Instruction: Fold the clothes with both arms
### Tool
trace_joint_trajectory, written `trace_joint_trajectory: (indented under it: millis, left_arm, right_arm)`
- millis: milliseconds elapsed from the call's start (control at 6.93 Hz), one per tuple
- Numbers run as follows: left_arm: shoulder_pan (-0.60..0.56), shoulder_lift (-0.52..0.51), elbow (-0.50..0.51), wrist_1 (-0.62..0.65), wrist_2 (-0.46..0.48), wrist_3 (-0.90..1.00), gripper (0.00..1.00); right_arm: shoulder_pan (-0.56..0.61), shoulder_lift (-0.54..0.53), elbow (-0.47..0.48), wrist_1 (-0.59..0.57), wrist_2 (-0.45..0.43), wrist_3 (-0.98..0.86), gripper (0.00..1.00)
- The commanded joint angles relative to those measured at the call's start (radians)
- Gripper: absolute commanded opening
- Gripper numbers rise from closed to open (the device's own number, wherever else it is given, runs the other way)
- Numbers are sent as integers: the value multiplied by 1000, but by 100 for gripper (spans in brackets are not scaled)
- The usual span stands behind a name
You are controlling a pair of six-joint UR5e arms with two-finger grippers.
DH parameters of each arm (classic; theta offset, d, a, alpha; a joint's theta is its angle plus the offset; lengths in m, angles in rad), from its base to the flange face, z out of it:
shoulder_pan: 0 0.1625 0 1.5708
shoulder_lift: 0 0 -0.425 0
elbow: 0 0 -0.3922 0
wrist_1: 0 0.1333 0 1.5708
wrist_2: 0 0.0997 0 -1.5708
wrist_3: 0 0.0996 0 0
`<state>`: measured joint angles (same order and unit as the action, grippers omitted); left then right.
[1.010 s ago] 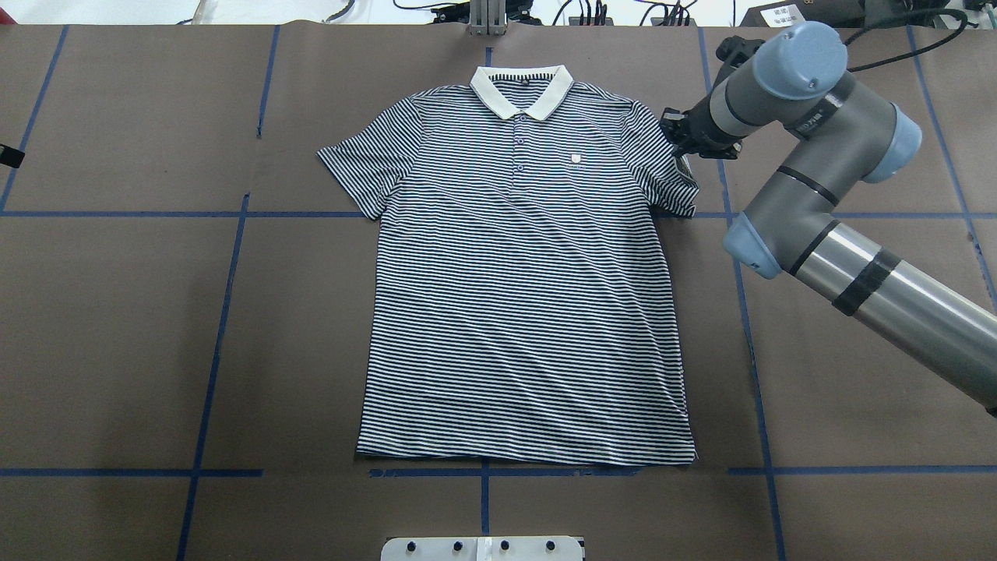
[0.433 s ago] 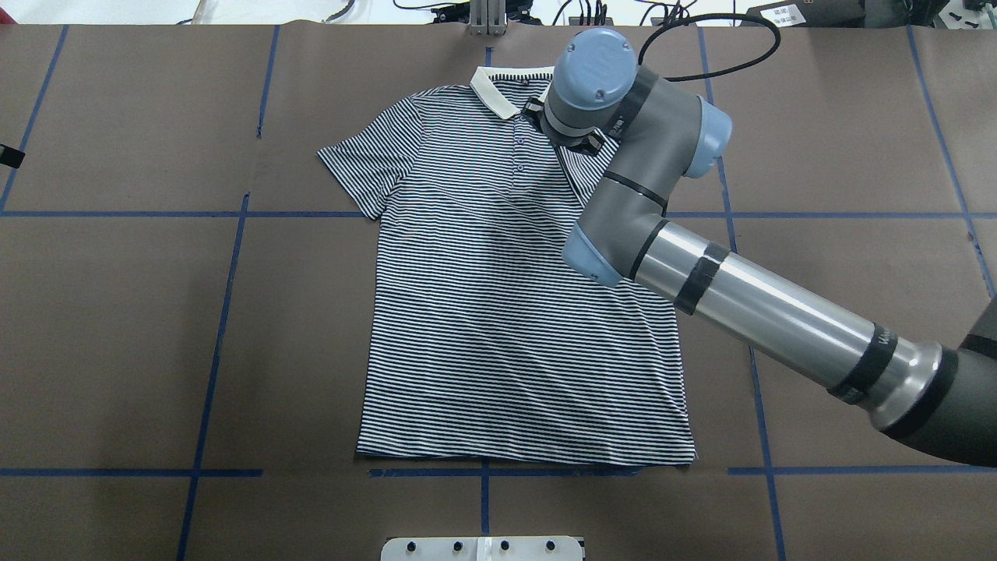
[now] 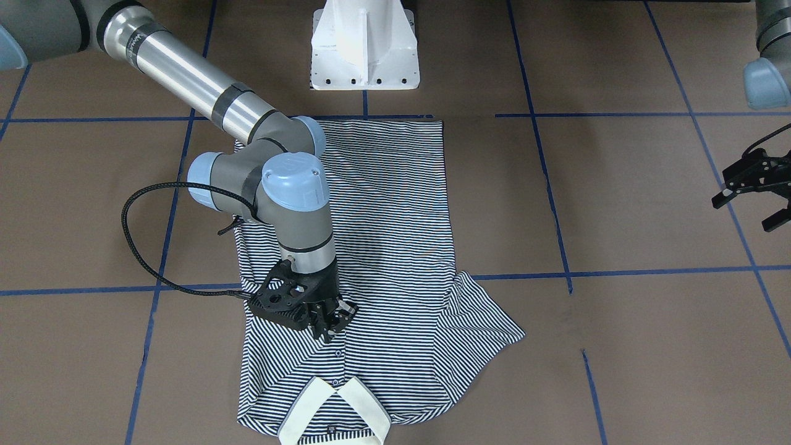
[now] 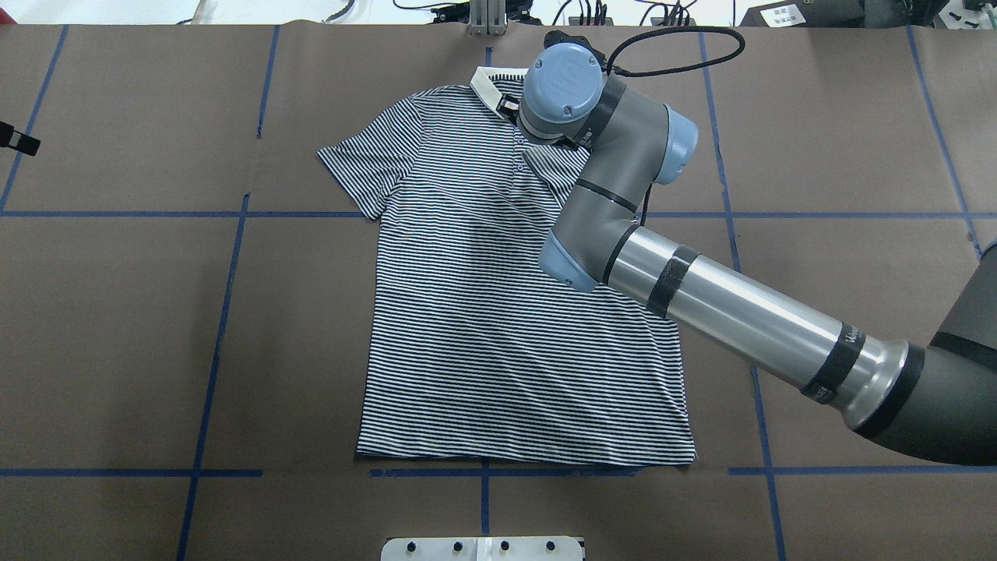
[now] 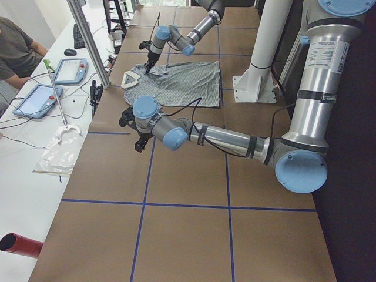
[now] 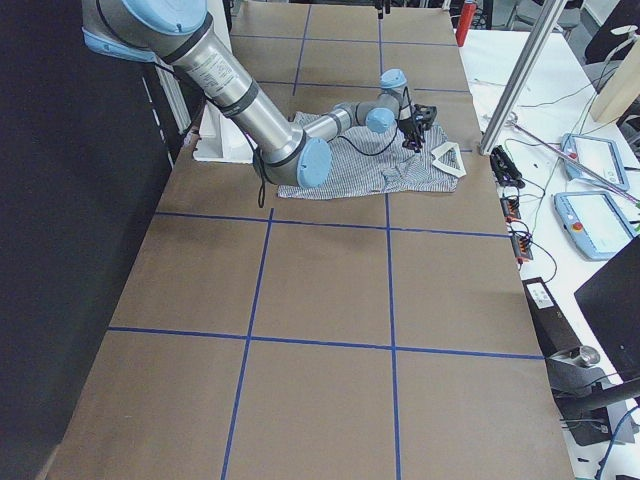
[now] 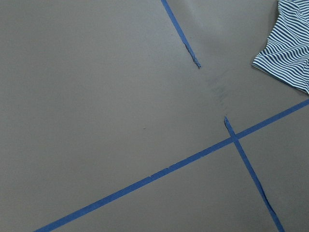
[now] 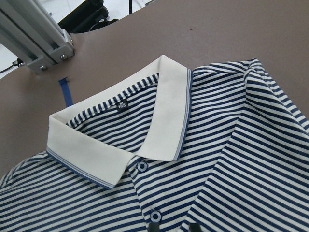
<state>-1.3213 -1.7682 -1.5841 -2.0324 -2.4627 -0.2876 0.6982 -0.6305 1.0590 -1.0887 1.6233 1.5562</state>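
The navy-and-white striped polo shirt (image 4: 483, 312) lies flat and face up on the brown table, cream collar (image 4: 487, 82) at the far side. My right gripper (image 3: 330, 327) is over the chest beside the button placket, opening to release the shirt's right sleeve, which is folded inward over the front. In the overhead view the wrist hides its fingers. The right wrist view shows the collar (image 8: 169, 116) and two buttons close up. The other sleeve (image 4: 362, 167) lies spread out. My left gripper (image 3: 751, 207) is open and empty, off the shirt at the table's left side (image 4: 19, 142).
The white pedestal base (image 3: 364, 43) stands at the near edge behind the hem. Blue tape lines (image 4: 218, 312) grid the brown table. An aluminium post (image 4: 487, 15) stands beyond the collar. A side table with tablets (image 5: 70, 70) and an operator (image 5: 17, 53) lies past the far edge.
My right gripper has carried the right sleeve from the shirt's right edge leftward across the chest to the placket, folding that side in. The left gripper shifted slightly at the left edge.
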Motion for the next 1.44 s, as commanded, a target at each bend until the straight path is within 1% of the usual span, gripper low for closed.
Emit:
trace_joint_trajectory:
  millis: [0, 144, 289, 433, 577, 722, 866, 1010, 1154, 1299]
  left_arm:
    - [83, -153, 128, 0, 87, -131, 100]
    - [123, -228, 201, 0, 105, -187, 98]
    - [186, -294, 240, 0, 163, -299, 98]
    - [279, -347, 257, -2, 279, -447, 96]
    - [344, -387, 291, -6, 327, -540, 93]
    - [370, -436, 361, -46, 358, -615, 89]
    - [404, -474, 428, -90, 410, -652, 82]
    - [406, -494, 456, -98, 418, -653, 76]
    - [422, -531, 507, -101, 430, -653, 74]
    - [433, -539, 522, -118, 447, -653, 72]
  right_arm:
    - [-2, -44, 102, 6, 25, -1, 100]
    - [4, -78, 166, 4, 89, -2, 100]
    - [24, -143, 246, 6, 125, -13, 100]
    - [53, -209, 324, 10, 171, -15, 100]
    - [73, -281, 410, 10, 211, -16, 100]
    - [75, -319, 458, 9, 208, -19, 100]
    - [75, -324, 466, 7, 205, -19, 100]
    - [75, -325, 466, 7, 204, -19, 100]
    - [75, -325, 464, 7, 202, -19, 100]
    - [73, -333, 464, 7, 201, -19, 100]
